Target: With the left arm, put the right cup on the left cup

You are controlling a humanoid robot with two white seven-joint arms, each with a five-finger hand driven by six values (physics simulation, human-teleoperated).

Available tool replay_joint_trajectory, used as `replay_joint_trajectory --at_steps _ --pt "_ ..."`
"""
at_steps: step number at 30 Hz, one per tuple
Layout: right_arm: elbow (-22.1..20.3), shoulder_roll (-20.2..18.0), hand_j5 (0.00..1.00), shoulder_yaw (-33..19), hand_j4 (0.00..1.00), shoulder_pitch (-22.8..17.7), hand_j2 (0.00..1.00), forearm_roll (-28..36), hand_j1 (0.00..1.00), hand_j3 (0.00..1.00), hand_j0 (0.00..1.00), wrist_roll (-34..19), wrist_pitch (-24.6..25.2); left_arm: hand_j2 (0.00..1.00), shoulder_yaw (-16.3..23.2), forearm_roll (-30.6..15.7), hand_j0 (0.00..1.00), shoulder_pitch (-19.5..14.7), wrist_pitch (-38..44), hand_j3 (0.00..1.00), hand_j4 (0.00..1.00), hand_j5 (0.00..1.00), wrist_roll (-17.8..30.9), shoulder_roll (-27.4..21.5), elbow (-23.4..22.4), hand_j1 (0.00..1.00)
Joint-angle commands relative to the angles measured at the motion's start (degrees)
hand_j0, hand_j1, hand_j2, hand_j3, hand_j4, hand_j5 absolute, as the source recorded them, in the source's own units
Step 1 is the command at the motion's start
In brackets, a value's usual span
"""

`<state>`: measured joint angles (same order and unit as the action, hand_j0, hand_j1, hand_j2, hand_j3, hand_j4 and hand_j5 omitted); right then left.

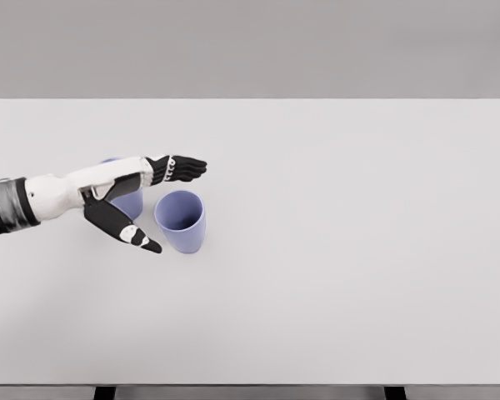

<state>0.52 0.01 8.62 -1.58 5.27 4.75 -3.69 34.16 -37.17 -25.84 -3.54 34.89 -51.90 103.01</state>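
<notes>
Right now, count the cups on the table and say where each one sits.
2. The right cup stands upright beside the left hand; the left cup is mostly hidden behind that hand.

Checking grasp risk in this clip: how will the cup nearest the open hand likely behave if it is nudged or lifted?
The right cup is upright, tapered toward its base and looks empty, so probably light and apt to tip. Its smooth wall may slip. The left robot hand, open beside it, hides much of the left cup.

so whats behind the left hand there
A second blue cup, mostly covered by the open left hand; only part of its rim and side shows. The other cup stands clear, upright, beside it. Whether the hidden cup holds anything cannot be seen.
</notes>
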Motion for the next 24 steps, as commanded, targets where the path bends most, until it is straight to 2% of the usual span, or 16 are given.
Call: replay_joint_trajectory --at_steps 1,6,10,12,24 --pt "0.0 0.0 1.00 0.0 1.00 0.0 1.00 0.0 1.00 1.00 1.00 0.0 0.0 1.00 0.6 1.7 1.00 0.0 0.6 1.00 1.00 1.00 -0.1 1.1 -0.2 1.00" --pt "0.0 0.0 1.00 0.0 1.00 0.0 1.00 0.0 1.00 1.00 1.00 0.0 0.0 1.00 0.0 4.2 1.00 -1.8 0.6 1.00 1.00 1.00 -0.2 1.1 -0.4 1.00" --pt "0.0 0.0 1.00 0.0 1.00 0.0 1.00 0.0 1.00 1.00 1.00 0.0 0.0 1.00 -0.1 9.4 1.00 -2.5 0.5 1.00 1.00 1.00 -0.4 1.4 -0.5 1.00" --pt "0.0 0.0 1.00 0.0 1.00 0.0 1.00 0.0 1.00 1.00 1.00 0.0 0.0 1.00 0.3 9.7 1.00 -2.1 0.5 1.00 1.00 1.00 -3.9 1.4 -0.5 1.00" --pt "0.0 0.0 1.00 0.0 1.00 0.0 1.00 0.0 1.00 1.00 1.00 0.0 0.0 1.00 2.3 9.5 1.00 -0.7 0.6 1.00 1.00 1.00 -4.3 2.6 -2.8 1.00"
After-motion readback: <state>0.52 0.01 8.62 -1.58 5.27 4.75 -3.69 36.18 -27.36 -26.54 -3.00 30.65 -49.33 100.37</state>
